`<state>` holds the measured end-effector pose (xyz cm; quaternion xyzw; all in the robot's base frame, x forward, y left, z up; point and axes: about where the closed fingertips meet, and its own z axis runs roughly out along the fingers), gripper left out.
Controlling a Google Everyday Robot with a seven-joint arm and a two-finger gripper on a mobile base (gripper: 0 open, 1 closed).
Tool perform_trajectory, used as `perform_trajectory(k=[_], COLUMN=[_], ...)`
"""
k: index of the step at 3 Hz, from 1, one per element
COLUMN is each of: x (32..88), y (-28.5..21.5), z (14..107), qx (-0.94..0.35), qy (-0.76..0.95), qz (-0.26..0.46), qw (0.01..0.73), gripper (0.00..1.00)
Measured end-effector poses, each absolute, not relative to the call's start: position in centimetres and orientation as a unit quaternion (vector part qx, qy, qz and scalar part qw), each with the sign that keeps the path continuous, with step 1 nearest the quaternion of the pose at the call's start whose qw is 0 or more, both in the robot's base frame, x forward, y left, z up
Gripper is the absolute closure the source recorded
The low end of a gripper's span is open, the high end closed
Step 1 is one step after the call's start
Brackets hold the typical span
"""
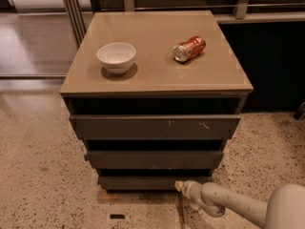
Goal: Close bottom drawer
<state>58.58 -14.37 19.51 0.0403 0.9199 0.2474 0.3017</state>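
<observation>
Gripper [179, 186] at bottom drawer [138, 182] front | plain, dark grey-brown, narrowest

Cream tool [178, 186] at dk grey-brown bottom drawer [138, 182]; white bowl [116, 56], orange can [189, 48].

Gripper [178, 186]: low at the bottom drawer's [138, 182] front, right of its centre. Front left of the gripper is bare. Floor [57, 190] ahead and left of the drawer is open. Arm [233, 205] takes the floor to the drawer's right front. Middle drawer [154, 159] and top drawer [155, 127] are stacked directly above. Bowl [116, 57] and can [189, 48] sit on the bench [152, 78], well above the drawer.
</observation>
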Motion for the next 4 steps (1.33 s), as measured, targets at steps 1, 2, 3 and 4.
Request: perform_trajectory(k=[1, 2, 3, 4], x=[58.9, 59.0, 59.0, 58.6], y=[-14.5, -14.6, -14.8, -14.7], z=[19.9, 20.4, 21.2, 21.5], qx=[0.033, 0.032, 0.043, 0.041], qy=[0.92, 0.918, 0.91, 0.912], qz=[0.236, 0.222, 0.206, 0.203], qw=[0.311, 0.329, 0.357, 0.355], gripper=[1.0, 1.0, 1.0, 1.0])
